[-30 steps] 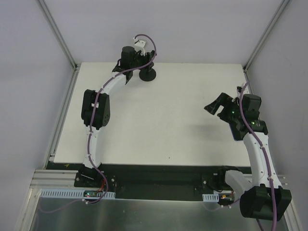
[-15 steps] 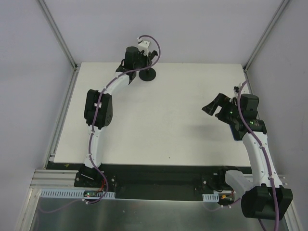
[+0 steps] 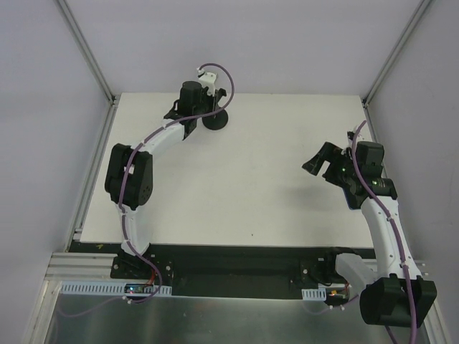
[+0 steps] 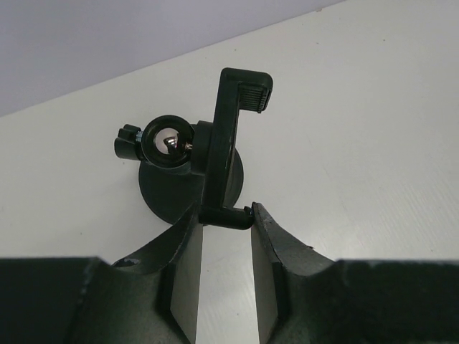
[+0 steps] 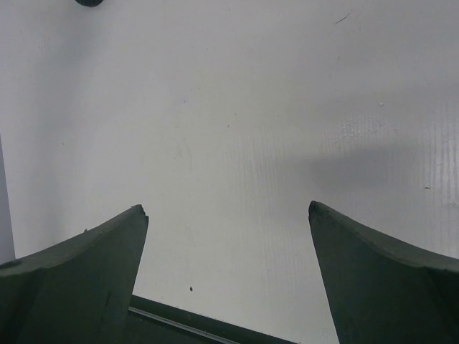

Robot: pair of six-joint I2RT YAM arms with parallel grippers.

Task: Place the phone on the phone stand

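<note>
Since the earlier frame the left arm (image 3: 131, 175) elbow has been swung out toward the left edge of the counter (image 3: 237, 193); the phone stand (image 3: 215, 121) has been pulled a little off the far edge, toward the near-left; the right arm (image 3: 384, 223) is barely changed. The stand is seen upright near the far edge, left of centre; in the left wrist view its disc base (image 4: 163, 199) is flat on the counter and its cradle (image 4: 228, 132) is tilted over it, nothing held in it. The left gripper (image 4: 224, 213) is closed down on the cradle's lower lip; both fingertips (image 4: 185, 236) are touching its ends, so the stand is pinched there. The right gripper (image 5: 228, 209) is spread wide with nothing between its fingers, only bare counter seen below it; it is held above the counter near the right edge, about midway between far and near. The phone (image 3: 349, 200) is seen only as a dark flat sliver on the counter by the right edge, mostly hidden under the right arm, well apart from the stand; its orientation cannot be told.
</note>
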